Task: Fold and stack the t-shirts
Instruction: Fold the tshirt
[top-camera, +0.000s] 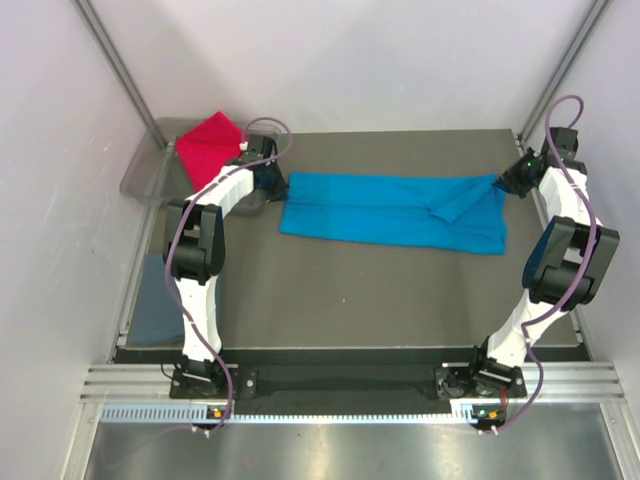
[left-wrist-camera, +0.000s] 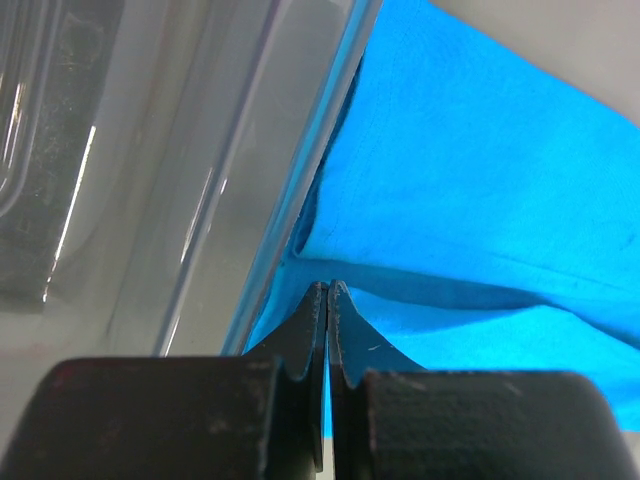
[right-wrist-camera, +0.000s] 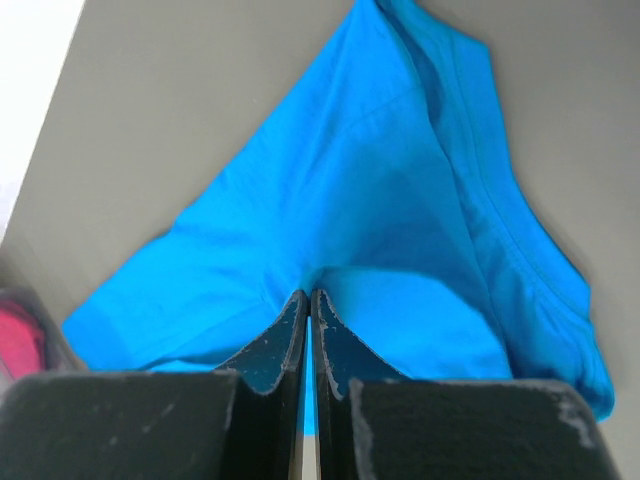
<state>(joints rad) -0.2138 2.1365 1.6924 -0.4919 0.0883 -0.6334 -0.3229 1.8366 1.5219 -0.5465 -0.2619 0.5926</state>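
Left gripper and right gripper were each clamped shut on an end of the turquoise t-shirt, whose thin cloth might slip free or snag the tray.

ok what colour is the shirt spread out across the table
The shirt is bright turquoise blue, clearest in the top view.

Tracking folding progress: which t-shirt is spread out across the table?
The turquoise-blue t-shirt; the red t-shirt is bunched in the tray, the grey-blue t-shirt lies off to the left.

A turquoise t-shirt lies stretched flat, red t-shirt crumpled far-left, slate t-shirt near-left.
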